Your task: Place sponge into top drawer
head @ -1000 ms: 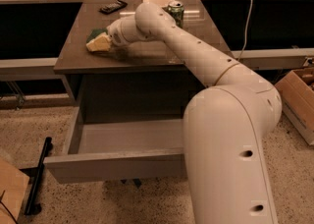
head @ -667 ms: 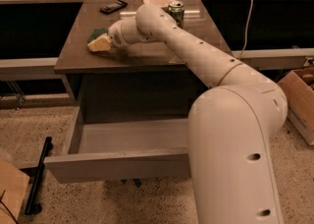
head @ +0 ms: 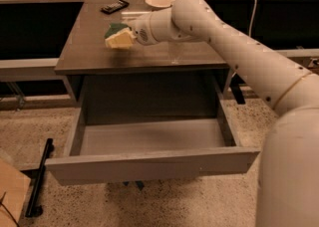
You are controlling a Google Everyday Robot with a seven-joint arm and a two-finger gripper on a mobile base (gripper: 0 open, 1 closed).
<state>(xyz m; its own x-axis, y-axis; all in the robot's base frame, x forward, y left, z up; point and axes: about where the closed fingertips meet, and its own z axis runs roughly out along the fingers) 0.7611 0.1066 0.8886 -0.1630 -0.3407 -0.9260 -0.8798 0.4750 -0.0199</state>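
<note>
The sponge [head: 118, 37], dark green over yellow foam, is held tilted above the middle left of the brown tabletop [head: 164, 54]. My gripper [head: 124, 36] is shut on the sponge, at the end of the white arm that reaches in from the right. The top drawer [head: 149, 164] stands pulled wide open below the table's front edge. Its pale grey inside holds nothing that I can see.
A black remote-like device [head: 114, 6] lies at the table's back left. A pale plate [head: 160, 0] sits at the back middle. A black stand [head: 39, 176] lies on the floor at the left. A cardboard box corner [head: 10, 196] shows at the bottom left.
The sponge sits slightly higher and nearer the table's front in my gripper. The green can behind the arm no longer shows.
</note>
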